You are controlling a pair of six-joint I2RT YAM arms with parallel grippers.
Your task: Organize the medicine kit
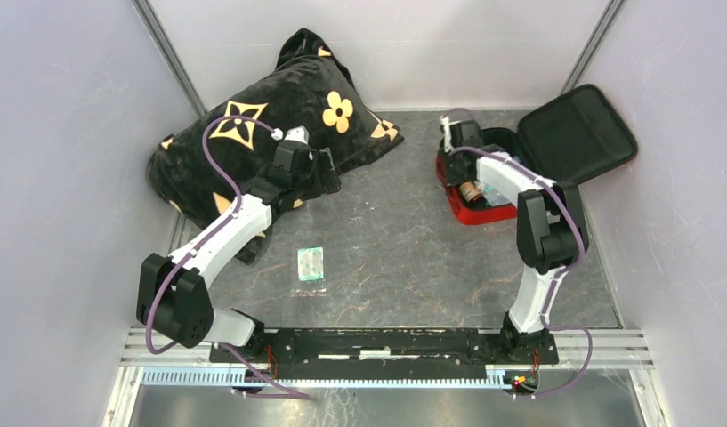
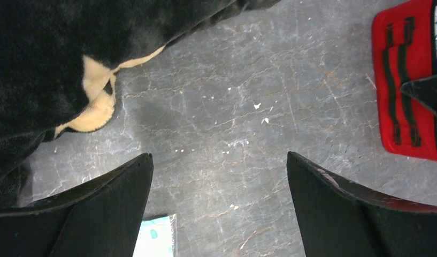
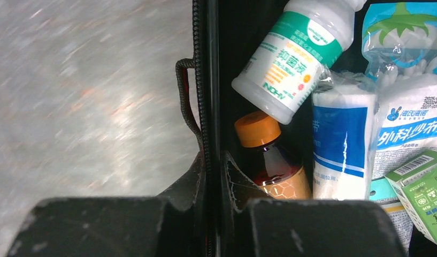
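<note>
Black fingers [image 2: 98, 214] of the left hand [image 2: 219, 158] are being held wide apart with nothing between them, hovering over bare grey bench [image 2: 248, 107]. A small pale-green packet [image 1: 310, 264] is lying flat on the bench near the middle, closer to the arm bases than that hand and well apart from everything else. A black pillow [image 1: 253, 133] with gold flowers is lying at the far left of the bench, its near-right edge just beside the left hand.

The medicine kit [image 1: 471, 212] is sitting open at the far right of the bench. Its red base is resting on the surface, and its black-lined lid [image 1: 577, 133] is standing open, tilted toward the right wall. The right hand [image 3: 213, 171] is being clamped on the kit's zip-edged wall at about the middle of the base's left side, with 1 finger outside the wall and 1 inside, the jaws all but together on it.

Inside the base, 2 bottles are lying against that wall: a white bottle [image 3: 293, 51] with a green label is resting tilted, partly over an amber bottle [image 3: 264, 150] with an orange cap. Just beside them a blue-and-white wrapped roll [image 3: 342, 144] is lying against a white gauze packet [image 3: 414, 123]. A clear bag [image 3: 403, 37] of cotton swabs is lying above these. A green-and-white box [image 3: 422, 203] is showing at the lower corner of the right wrist view.
</note>
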